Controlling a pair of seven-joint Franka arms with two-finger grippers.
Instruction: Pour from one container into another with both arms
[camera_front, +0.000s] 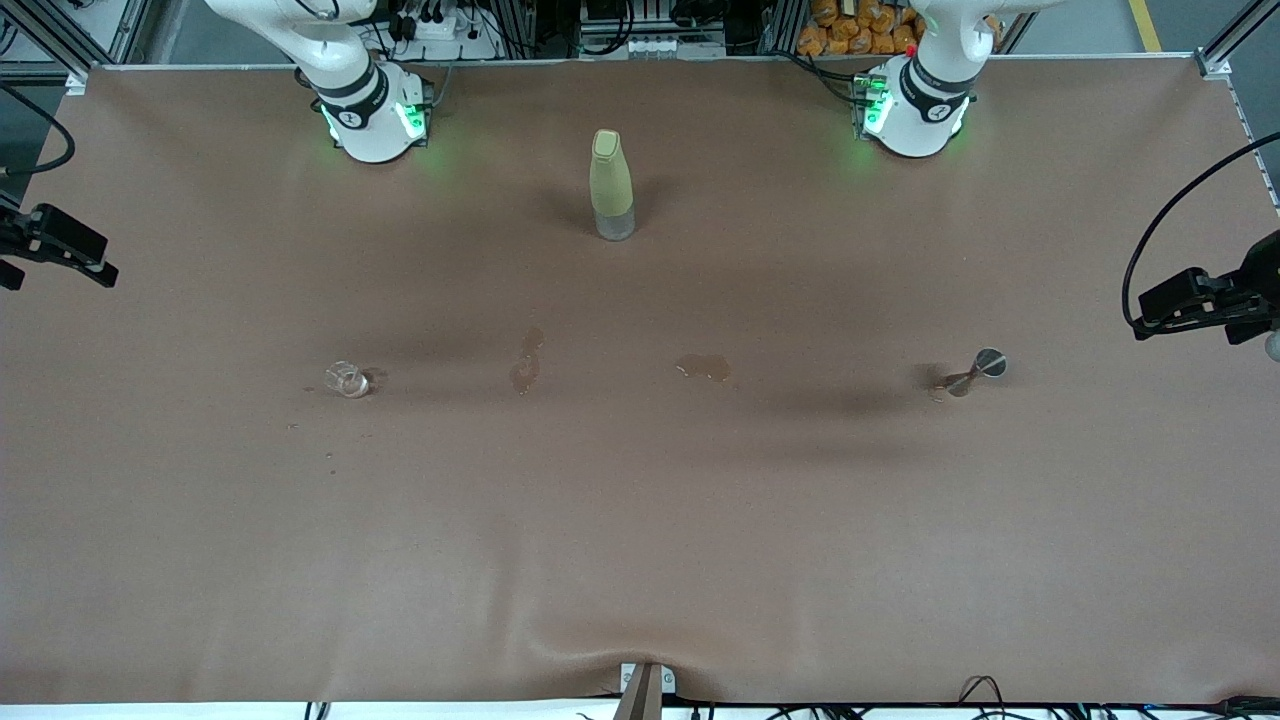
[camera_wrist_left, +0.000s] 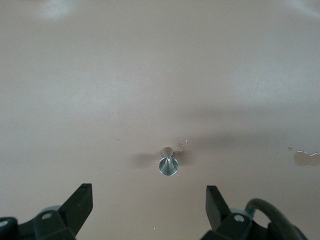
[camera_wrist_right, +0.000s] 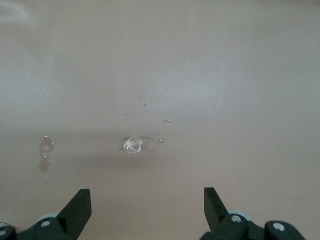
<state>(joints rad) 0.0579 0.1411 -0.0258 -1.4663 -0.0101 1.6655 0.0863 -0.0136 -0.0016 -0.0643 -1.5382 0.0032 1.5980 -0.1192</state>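
A small clear glass (camera_front: 347, 379) stands on the brown table toward the right arm's end. It also shows in the right wrist view, glass (camera_wrist_right: 133, 145), well below my open right gripper (camera_wrist_right: 147, 200), which is empty. A metal jigger (camera_front: 978, 372) sits toward the left arm's end. My left gripper (camera_wrist_left: 149, 200) hangs open and empty high above the jigger (camera_wrist_left: 168, 162). A pale green bottle (camera_front: 611, 185) with a clear base stands upright between the two arm bases.
Wet stains mark the brown cloth: one stain (camera_front: 527, 362) and another stain (camera_front: 704, 367) lie between the glass and the jigger. Small droplets (camera_wrist_right: 145, 105) are scattered around the glass. Black hardware with cables sticks in at both ends of the table.
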